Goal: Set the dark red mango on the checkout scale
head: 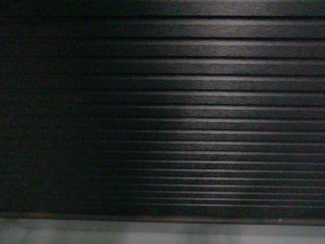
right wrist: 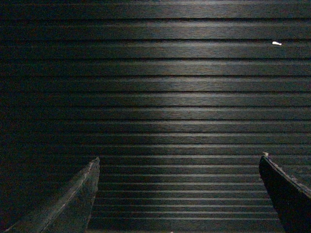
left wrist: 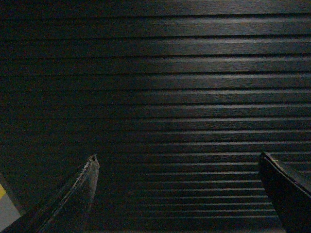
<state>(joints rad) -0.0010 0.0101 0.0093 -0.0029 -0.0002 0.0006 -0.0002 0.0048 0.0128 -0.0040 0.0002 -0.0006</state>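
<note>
Close ahead of both wrist cameras, the checkout (head: 203, 112) fills every view: a dark, matte front of horizontal ribbed slats. Left gripper (left wrist: 177, 160) and right gripper (right wrist: 179, 161) each face it with dark, tapered fingers (left wrist: 82, 189) spread wide, nothing between them. A pale floor strip (head: 162, 231) runs below the slats in the head view.

Dim lighting. A pale grey floor (head: 162, 231) strip runs along the bottom edge of the head view; light falls brighter toward the right.
</note>
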